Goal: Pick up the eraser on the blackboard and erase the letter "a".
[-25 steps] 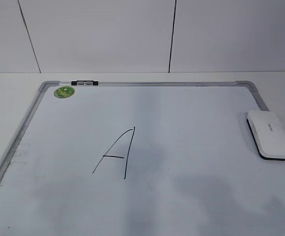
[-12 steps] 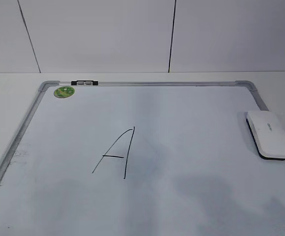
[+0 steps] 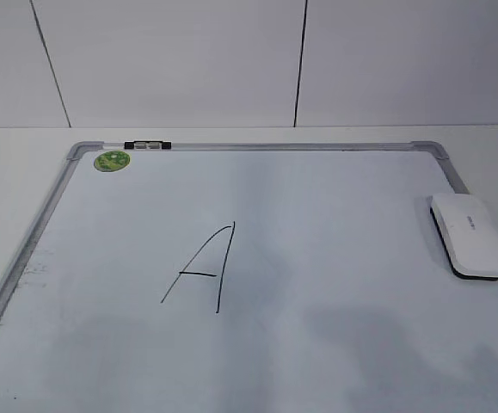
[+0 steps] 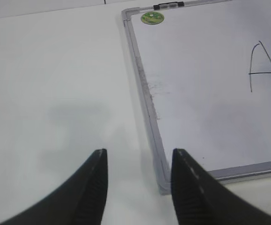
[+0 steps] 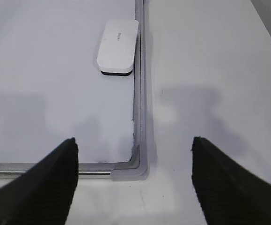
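The blackboard (image 3: 257, 147) is a white board in a silver-grey frame, lying flat on the table. The white eraser (image 3: 470, 234) rests on its right edge, and nothing holds it. Only a large capital "A" (image 3: 204, 268) shows on the board; the small letter "a" is not visible in any view. Neither gripper shows in the exterior view. My left gripper (image 4: 139, 152) is open and empty above the board's near left corner (image 4: 162, 185). My right gripper (image 5: 133, 140) is wide open and empty over the near right corner (image 5: 130, 173), with the eraser (image 5: 119, 44) ahead of it.
A round green magnet (image 3: 112, 160) sits at the board's far left corner, next to a small black clip (image 3: 147, 145) on the frame. White table (image 4: 55, 84) lies on both sides of the board, and a white panelled wall (image 3: 171, 60) stands behind it.
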{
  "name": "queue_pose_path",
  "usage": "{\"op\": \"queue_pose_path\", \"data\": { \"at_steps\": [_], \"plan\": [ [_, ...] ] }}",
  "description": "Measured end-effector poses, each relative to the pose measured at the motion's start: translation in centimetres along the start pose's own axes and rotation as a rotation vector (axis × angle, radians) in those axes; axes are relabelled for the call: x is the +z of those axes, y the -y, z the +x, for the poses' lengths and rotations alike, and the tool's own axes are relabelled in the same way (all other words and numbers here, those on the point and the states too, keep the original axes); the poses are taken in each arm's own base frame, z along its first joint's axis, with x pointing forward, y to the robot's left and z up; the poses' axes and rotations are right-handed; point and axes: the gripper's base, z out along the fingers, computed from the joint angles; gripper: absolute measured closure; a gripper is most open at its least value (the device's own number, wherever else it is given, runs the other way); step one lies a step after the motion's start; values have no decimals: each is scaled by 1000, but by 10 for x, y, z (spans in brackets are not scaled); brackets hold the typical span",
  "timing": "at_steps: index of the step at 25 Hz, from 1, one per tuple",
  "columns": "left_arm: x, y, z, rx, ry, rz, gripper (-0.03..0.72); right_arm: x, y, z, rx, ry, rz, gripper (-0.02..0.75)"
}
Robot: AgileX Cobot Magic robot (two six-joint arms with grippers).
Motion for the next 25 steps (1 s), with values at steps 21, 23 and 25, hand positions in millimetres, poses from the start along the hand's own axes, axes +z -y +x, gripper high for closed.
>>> {"op": "queue_pose_path", "data": {
  "at_steps": [21, 23, 25],
  "plan": [
    [0, 1, 0, -69, 0, -120, 429, -1, -1, 0, 43, -6, 80, 162],
    [0, 1, 0, -69, 0, -120, 440, -1, -1, 0, 49, -6, 80, 162],
    [0, 1, 0, -69, 0, -120, 444, -1, -1, 0, 49, -6, 80, 162]
  ]
}}
